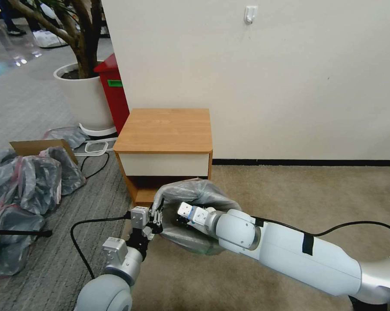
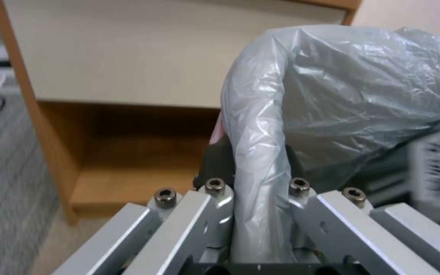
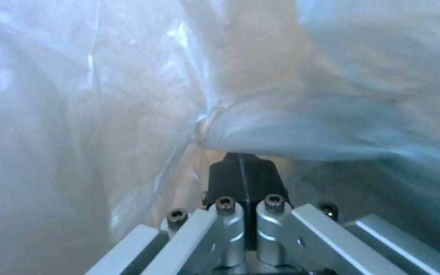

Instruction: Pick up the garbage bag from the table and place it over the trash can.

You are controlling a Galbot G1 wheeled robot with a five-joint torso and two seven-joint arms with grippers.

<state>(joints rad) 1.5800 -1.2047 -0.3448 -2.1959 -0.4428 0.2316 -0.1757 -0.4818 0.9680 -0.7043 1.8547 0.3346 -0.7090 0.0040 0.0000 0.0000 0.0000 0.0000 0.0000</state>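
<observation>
Left gripper clamps garbage bag [image 1: 190,192] before table [image 1: 164,129], right one shut inside it.

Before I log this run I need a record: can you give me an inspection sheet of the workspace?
Surface: table, top bare.
Job's things: garbage bag held low in front of the table; trash can not made out.
Clutter: heap of grey bags with cardboard box.
Grippers: left hand shut on a bag fold; right hand shut, inside the bag.
Cables: black cable on floor.
Surroundings: red bin, white planter, wall.
</observation>
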